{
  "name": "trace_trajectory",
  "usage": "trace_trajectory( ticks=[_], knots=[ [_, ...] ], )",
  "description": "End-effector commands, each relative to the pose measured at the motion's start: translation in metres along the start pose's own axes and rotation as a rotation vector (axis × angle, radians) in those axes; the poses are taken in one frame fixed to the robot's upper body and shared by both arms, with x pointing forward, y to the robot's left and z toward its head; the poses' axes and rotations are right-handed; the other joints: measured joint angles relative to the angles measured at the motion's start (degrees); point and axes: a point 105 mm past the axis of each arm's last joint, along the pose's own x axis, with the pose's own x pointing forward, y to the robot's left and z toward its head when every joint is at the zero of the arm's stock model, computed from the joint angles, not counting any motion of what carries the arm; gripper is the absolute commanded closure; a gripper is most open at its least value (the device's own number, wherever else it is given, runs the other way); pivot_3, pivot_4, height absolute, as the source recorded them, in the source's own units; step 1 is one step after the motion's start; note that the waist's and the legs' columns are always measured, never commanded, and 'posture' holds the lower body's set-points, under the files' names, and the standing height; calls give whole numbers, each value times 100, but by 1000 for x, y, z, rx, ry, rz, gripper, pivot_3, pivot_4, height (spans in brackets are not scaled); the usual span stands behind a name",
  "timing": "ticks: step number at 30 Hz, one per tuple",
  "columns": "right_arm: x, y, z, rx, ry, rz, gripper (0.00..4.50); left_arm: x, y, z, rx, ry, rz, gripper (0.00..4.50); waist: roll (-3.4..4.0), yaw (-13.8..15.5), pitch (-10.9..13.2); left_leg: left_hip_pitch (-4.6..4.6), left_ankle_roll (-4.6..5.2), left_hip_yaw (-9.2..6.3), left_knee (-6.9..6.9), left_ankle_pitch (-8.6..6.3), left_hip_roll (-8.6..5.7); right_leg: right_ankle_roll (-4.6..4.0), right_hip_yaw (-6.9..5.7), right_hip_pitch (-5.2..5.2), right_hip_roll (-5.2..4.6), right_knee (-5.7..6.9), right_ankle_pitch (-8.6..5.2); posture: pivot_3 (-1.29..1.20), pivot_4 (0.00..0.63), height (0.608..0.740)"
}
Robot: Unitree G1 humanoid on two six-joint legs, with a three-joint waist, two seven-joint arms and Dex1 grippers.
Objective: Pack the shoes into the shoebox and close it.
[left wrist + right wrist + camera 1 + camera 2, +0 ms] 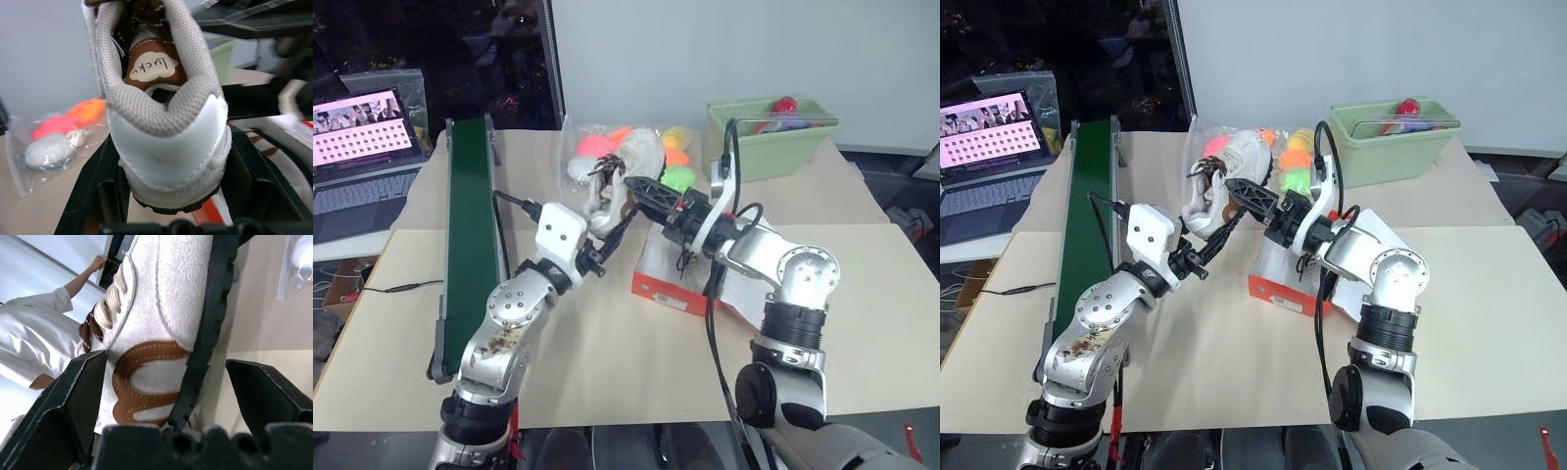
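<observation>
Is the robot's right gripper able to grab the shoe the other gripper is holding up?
Probably yes. The right gripper is open with the shoe already between its black fingers, and nothing sits in between. The left gripper is shut on the heel.

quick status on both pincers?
Left pincer: shut on a shoe, gripped at the heel.
Right pincer: open, fingers either side of that shoe, not clamped.
</observation>
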Motion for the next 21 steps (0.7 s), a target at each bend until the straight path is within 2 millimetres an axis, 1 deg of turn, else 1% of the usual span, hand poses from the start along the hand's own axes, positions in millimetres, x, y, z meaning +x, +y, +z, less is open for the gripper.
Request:
trace_trajectory(
  ticks=[1, 5, 6, 7, 14, 16, 18, 20, 21],
  knots=[
    [4, 19, 3, -13, -15, 61, 0, -2, -12, 17, -12, -64, -62, 2156, 0, 1, 0, 0, 0, 0, 0, 0, 0, 0, 0, 0, 0, 0, 0, 0, 150, 729],
    [7, 23, 2, -11, -19, 67, 0, -1, -12, 17, -56, -57, -72, 2156, 0, -1, 0, 0, 0, 0, 1, 0, 0, 0, 0, 1, 1, -1, 0, 0, 150, 729],
    [7, 24, 2, -7, -22, 68, 540, -1, -12, 17, -58, -55, -73, 2235, 0, 0, 0, 0, 0, 0, 1, 0, 0, 0, 0, 1, 1, -2, 0, 0, 150, 729],
    [8, 24, 3, -5, -28, 70, 741, 0, -11, 16, -58, -53, -71, 2235, 0, 1, 0, -1, 0, 0, 1, 0, 1, 0, 0, 0, 2, -2, 0, 0, 150, 729],
    [8, 28, 7, -10, -47, 79, 3160, 3, -9, 12, -51, -32, -71, 2235, 0, -3, 0, 0, 0, 0, 1, 0, 0, 0, 0, 1, 2, -3, 0, 0, 150, 729],
    [8, 29, 8, -8, -50, 81, 3709, 4, -8, 11, -52, -27, -72, 2235, 0, -3, 0, 0, 0, 0, 1, 0, 1, 1, 0, 1, 3, -3, 0, 0, 150, 729],
    [8, 30, 9, -8, -51, 83, 4101, 4, -10, 9, -55, -18, -83, 2235, 0, 1, 0, 0, 0, 0, 1, 0, 1, 0, 0, 1, 3, -3, 0, 0, 150, 729],
    [7, 34, 10, -8, -63, 98, 4121, 4, -11, 7, -55, -12, -93, 2235, 0, 1, 0, -1, 0, 0, 1, 0, 1, 0, 0, 1, 3, -4, 0, 0, 150, 729],
    [7, 36, 11, -8, -75, 106, 4122, 4, -11, 7, -63, -18, -93, 1884, 0, 0, 0, -1, 0, 0, 1, 0, 1, 0, 0, 1, 3, -4, 0, 0, 150, 729]
  ],
)
